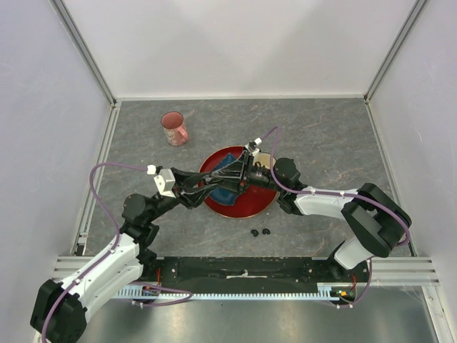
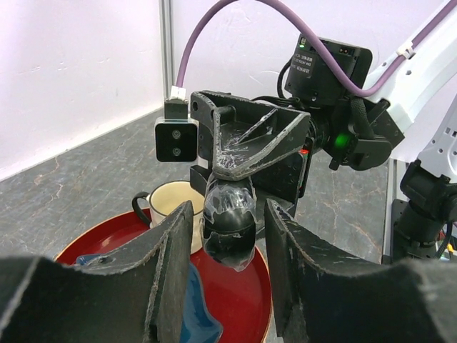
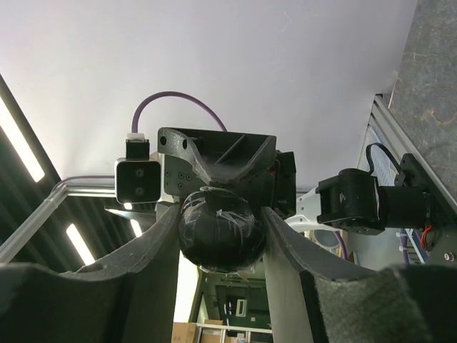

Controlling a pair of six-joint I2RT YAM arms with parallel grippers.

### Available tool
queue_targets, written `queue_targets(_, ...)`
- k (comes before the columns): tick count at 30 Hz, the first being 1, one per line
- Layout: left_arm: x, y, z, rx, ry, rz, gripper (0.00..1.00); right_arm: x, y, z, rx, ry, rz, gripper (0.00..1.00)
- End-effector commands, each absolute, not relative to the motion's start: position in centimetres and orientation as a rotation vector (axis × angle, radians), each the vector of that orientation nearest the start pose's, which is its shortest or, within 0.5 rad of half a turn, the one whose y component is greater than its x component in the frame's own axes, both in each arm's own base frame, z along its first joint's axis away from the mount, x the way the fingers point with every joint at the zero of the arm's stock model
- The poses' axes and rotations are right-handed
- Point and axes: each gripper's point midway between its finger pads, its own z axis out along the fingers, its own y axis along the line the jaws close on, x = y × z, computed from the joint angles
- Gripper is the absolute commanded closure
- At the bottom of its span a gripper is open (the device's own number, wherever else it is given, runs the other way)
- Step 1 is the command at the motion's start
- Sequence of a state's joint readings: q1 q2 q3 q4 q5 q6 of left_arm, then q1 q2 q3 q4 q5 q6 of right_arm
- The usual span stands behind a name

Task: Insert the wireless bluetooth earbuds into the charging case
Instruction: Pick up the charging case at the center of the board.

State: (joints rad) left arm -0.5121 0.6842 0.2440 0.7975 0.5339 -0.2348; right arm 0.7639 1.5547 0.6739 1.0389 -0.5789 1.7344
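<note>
Left gripper (image 2: 228,209) stands part-open, straddling the charging case (image 2: 228,229) with a slim gap on each side. Right gripper (image 3: 221,214) is clamped on the case, above the red tray (image 1: 250,205). Case looks closed. Two earbuds (image 1: 260,232) lie on the table (image 1: 321,136), well apart from it. Judgement: nothing inserted yet; opening and loading remain.

the black charging case (image 2: 228,221) looks glossy (crinkled film), the red tray (image 2: 246,300) smooth.

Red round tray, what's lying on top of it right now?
On the red round tray sit a cream mug and a blue cloth. Both arms' fingers hover over its middle, hiding whatever lies beneath them.
</note>
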Motion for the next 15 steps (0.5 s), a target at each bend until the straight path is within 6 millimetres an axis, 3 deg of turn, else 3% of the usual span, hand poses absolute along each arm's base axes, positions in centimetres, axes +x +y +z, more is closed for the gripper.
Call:
queue_targets(1, 19.6, -22.48, 28.08, 0.651, 1.104, -0.978, 0.5, 20.47, 37.65, 29.66, 0.228, 1.841, 2.352, 0.75)
queue_targets(10, 20.02, -22.53, 27.59, 0.643, 1.116, -0.971, 0.49, 20.36, 37.61, 29.36, 0.246, 1.833, 2.396, 0.76)
queue_targets(15, 20.04, -22.29, 28.31, 0.622, 1.085, -0.965, 0.49, 20.45, 37.67, 29.16, 0.252, 1.84, 2.391, 0.77)
